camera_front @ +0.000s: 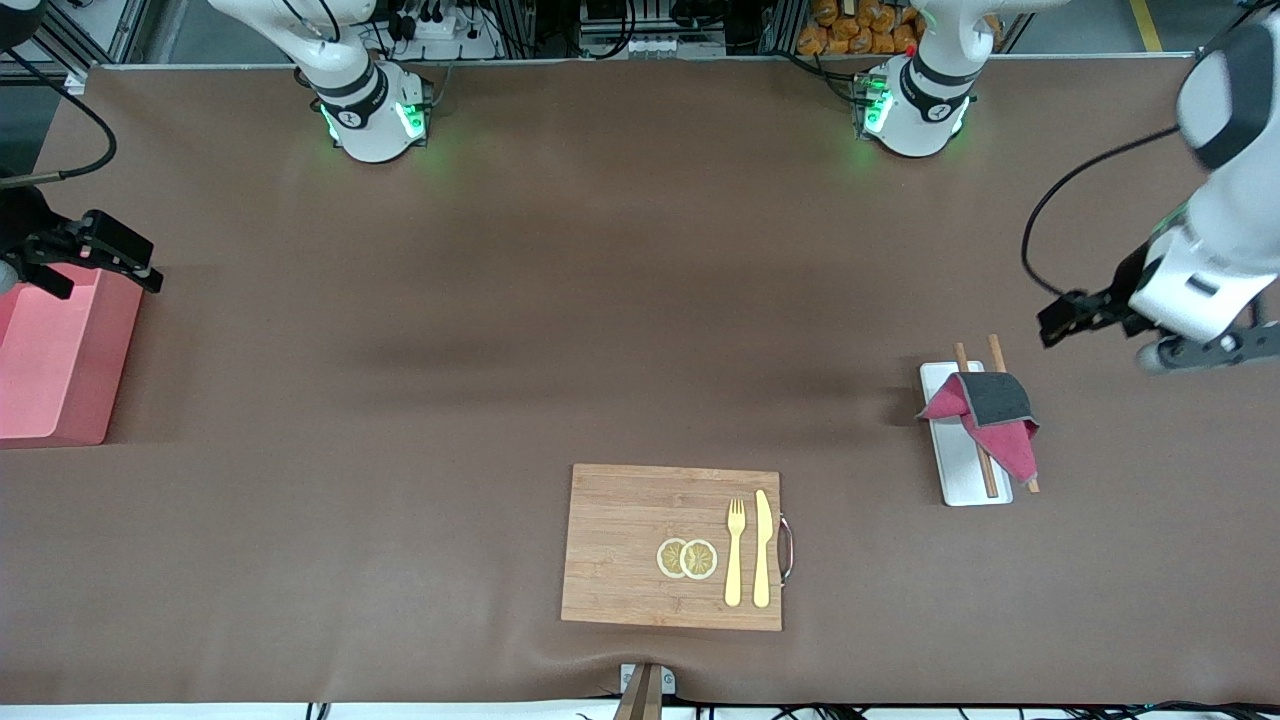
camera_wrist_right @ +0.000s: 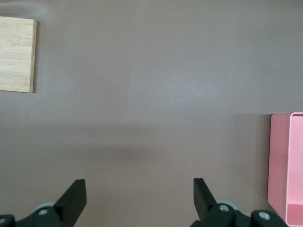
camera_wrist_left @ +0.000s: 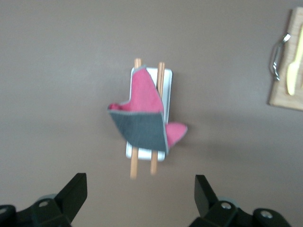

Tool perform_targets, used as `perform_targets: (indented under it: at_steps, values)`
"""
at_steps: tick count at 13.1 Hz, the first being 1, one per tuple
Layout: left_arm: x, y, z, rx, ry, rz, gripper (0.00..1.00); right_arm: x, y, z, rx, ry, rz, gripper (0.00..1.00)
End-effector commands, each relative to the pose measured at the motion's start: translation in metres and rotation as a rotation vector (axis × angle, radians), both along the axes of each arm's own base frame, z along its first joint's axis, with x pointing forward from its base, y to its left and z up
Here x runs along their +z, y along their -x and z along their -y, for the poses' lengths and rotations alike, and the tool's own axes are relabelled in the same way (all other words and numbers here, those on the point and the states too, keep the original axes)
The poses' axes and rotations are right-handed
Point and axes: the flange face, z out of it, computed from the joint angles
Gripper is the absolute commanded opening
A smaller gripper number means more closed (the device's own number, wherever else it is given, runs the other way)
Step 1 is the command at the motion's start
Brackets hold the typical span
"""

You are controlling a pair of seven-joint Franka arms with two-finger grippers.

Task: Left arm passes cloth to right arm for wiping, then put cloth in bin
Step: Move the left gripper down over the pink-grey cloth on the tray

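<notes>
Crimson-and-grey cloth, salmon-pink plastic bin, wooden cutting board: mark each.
crimson-and-grey cloth (camera_front: 992, 400): front view, grey face.
salmon-pink plastic bin (camera_front: 92, 372): front view, outer wall.
wooden cutting board (camera_front: 620, 540): front view, bare wood.

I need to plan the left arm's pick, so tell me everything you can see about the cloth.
The cloth is a small soft rag, crimson on one face and dark grey on the other. It lies crumpled and folded, the grey flap turned up over the red, draped across two wooden chopsticks and a white rectangular tray toward the left arm's end of the table. Red corners hang past the tray's edges. No gripper touches it; the open left gripper is above it.
</notes>
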Motion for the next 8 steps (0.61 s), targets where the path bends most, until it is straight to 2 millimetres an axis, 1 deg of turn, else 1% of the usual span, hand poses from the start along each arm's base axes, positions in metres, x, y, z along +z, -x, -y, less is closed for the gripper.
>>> perform_targets:
  at_steps: [1,3,4,6,8]
  values:
    - [-0.065,-0.007,-0.012,0.001,0.011,0.018,1.00,-0.003,0.002,-0.003,-0.015,0.017,-0.019,1.00]
    - [-0.101,-0.018,-0.014,-0.005,0.010,0.005,1.00,-0.007,0.002,-0.002,-0.015,0.018,-0.035,1.00]
    - [-0.115,-0.021,-0.016,-0.013,0.012,-0.008,1.00,-0.009,0.001,-0.002,-0.015,0.018,-0.038,1.00]
    - [-0.131,-0.026,-0.022,-0.018,0.013,-0.022,0.99,-0.009,0.001,-0.002,-0.015,0.018,-0.038,1.00]
    - [-0.144,-0.029,-0.022,-0.018,0.015,-0.039,0.86,-0.009,0.000,-0.003,-0.013,0.018,-0.039,1.00]
